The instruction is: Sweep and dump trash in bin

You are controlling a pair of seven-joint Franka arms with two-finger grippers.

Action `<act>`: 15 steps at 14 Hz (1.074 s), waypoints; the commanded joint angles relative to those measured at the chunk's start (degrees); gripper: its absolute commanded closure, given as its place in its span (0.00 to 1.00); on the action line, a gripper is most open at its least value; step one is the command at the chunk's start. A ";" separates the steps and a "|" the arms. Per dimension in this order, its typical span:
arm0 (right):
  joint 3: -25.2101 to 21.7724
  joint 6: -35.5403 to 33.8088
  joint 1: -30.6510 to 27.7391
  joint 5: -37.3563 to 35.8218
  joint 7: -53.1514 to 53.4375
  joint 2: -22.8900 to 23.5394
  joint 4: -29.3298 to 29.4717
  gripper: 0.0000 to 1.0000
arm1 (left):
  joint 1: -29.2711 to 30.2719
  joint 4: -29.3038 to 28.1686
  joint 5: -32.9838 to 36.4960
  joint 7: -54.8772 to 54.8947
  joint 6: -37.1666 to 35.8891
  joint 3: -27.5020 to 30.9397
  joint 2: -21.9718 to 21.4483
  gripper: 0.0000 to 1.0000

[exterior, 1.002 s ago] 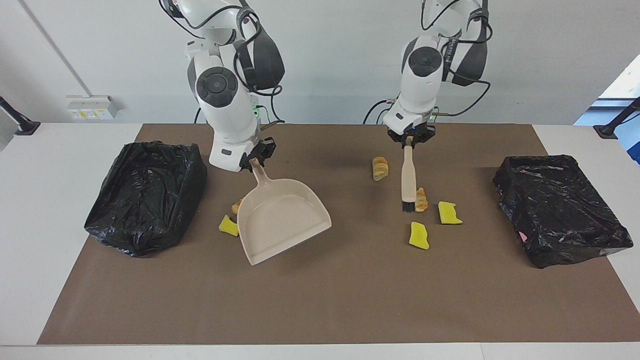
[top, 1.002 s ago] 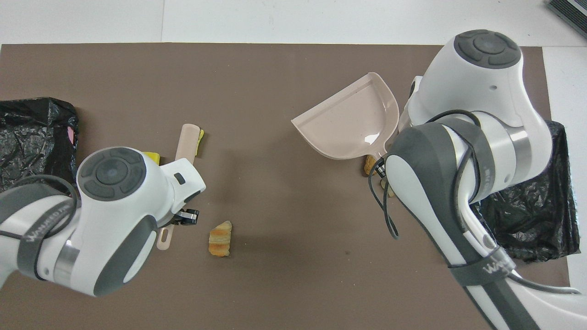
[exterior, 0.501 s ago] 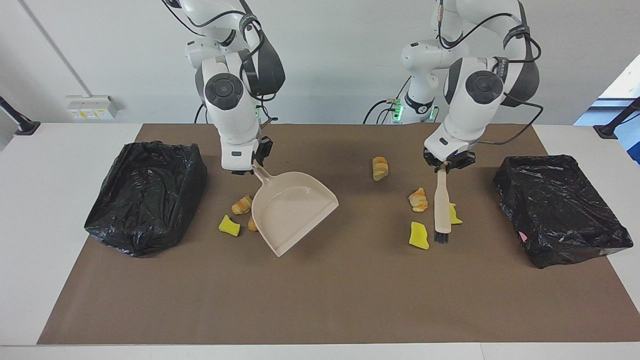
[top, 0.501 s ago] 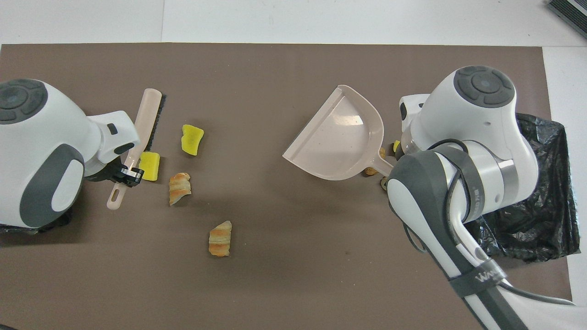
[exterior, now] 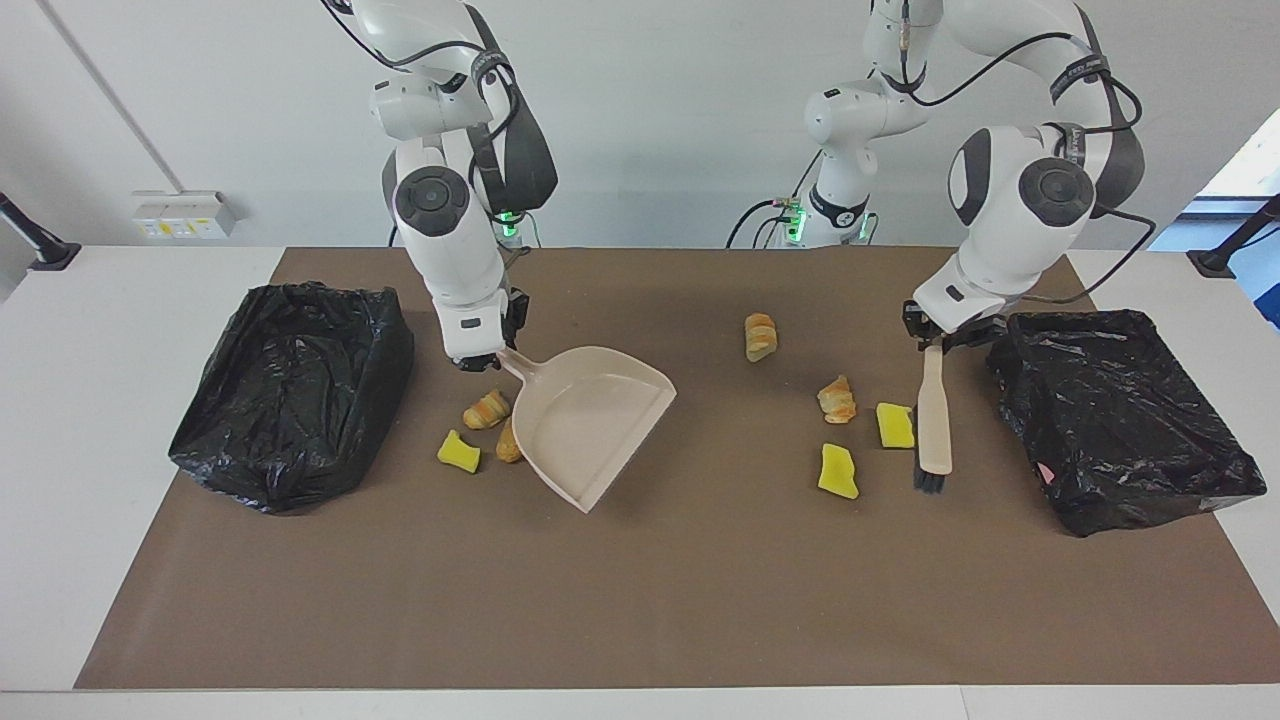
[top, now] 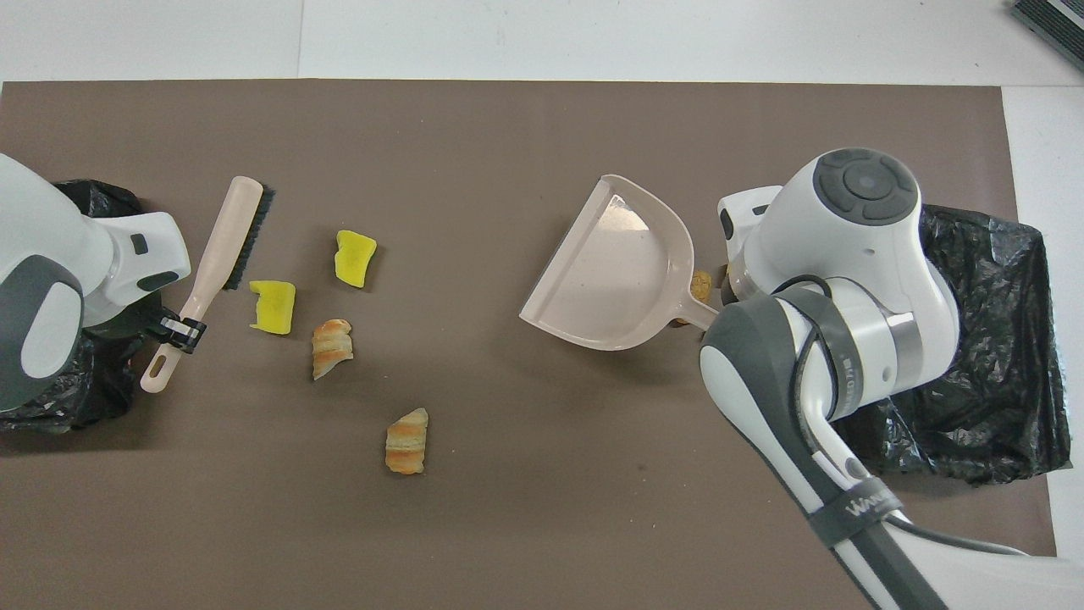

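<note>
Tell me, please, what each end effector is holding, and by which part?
Left end effector: brush, by its handle. Right end effector: dustpan, by its handle.

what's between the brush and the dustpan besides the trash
Nothing visible. The left hand holds the brush beside two yellow chunks and a bread piece. From there to the dustpan, held by the right hand, the brown mat lies bare but for another bread piece.
</note>
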 commanded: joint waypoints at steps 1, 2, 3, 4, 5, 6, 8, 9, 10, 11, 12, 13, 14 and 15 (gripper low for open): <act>0.18 3.45 0.26 -1.79 -2.41 -1.69 -3.77 1.00 | 1.42 -2.94 0.85 0.90 0.12 -0.58 -1.75 1.00; 0.18 3.99 0.61 -2.05 -2.67 -1.61 -4.31 1.00 | 1.51 -4.00 0.85 0.73 0.38 -0.58 -1.84 1.00; 0.18 4.86 2.10 -3.27 -3.28 -1.09 -4.40 1.00 | 1.86 -4.62 0.85 0.55 0.55 -0.50 -1.84 1.00; 0.18 4.96 3.42 -6.85 -3.73 -0.47 -4.40 1.00 | 2.82 -4.97 0.93 -0.58 0.64 -0.50 -1.75 1.00; 0.18 4.61 4.13 -8.36 -3.73 -0.29 -4.40 1.00 | 3.00 -5.24 0.94 -2.42 0.56 -0.50 -1.75 1.00; 0.18 4.00 4.13 -8.38 -3.73 -0.20 -4.40 1.00 | 3.00 -5.94 0.94 -4.96 0.82 -0.50 -1.58 1.00; 0.18 3.38 4.13 -8.47 -3.73 -0.29 -4.40 1.00 | 3.88 -6.20 0.85 -9.88 1.26 -0.58 -0.70 1.00; 0.27 3.38 4.13 -8.47 -3.47 -0.29 -4.49 1.00 | 3.88 -6.55 0.85 -12.78 1.96 -0.58 -0.61 1.00; 0.27 3.46 4.22 -8.47 -3.21 -0.12 -4.49 1.00 | 3.88 -8.39 0.85 -14.55 3.96 -0.58 -0.87 1.00; 0.27 3.55 4.83 -8.47 -3.12 0.32 -4.49 1.00 | 3.62 -10.49 0.93 -14.91 7.03 -0.58 -1.48 1.00; 0.27 3.73 5.62 -8.47 -3.03 0.76 -4.49 1.00 | 3.53 -11.99 0.85 -15.00 8.10 -0.58 -1.75 1.00; 0.27 4.08 5.71 -8.47 -2.94 0.94 -4.49 1.00 | 3.62 -13.49 0.59 -15.53 8.38 -0.67 -2.53 1.00; 0.27 4.25 5.71 -8.47 -2.94 1.29 -4.31 1.00 | 3.18 -14.72 0.15 -17.27 8.29 -0.67 -2.98 1.00; 0.27 4.52 5.71 -8.55 -2.94 1.64 -4.31 1.00 | 2.92 -16.21 -0.29 -19.81 8.38 -0.93 -3.33 1.00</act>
